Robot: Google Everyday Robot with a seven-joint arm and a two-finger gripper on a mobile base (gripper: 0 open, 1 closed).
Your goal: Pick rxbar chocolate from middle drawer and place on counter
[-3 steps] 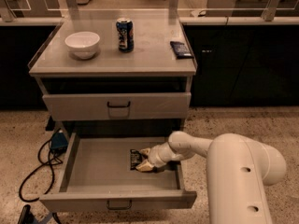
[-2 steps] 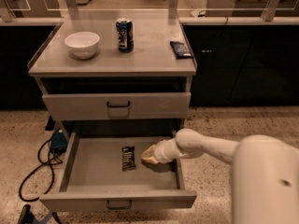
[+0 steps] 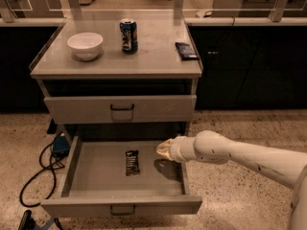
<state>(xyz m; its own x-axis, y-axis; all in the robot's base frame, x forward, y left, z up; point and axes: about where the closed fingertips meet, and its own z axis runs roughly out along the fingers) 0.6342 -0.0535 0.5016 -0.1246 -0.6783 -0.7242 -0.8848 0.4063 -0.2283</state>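
Rxbar chocolate (image 3: 132,162) lies flat in middle drawer (image 3: 86,206); gripper (image 3: 164,149) hangs near it, whether spread or pressed unclear.

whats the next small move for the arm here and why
Probably shift the end effector left and lower it toward the rxbar chocolate. The bar lies flat on the floor of the open middle drawer, not held. The end effector hangs over the drawer's right side, apart from the bar, so it likely needs to line up over it before any grasp.
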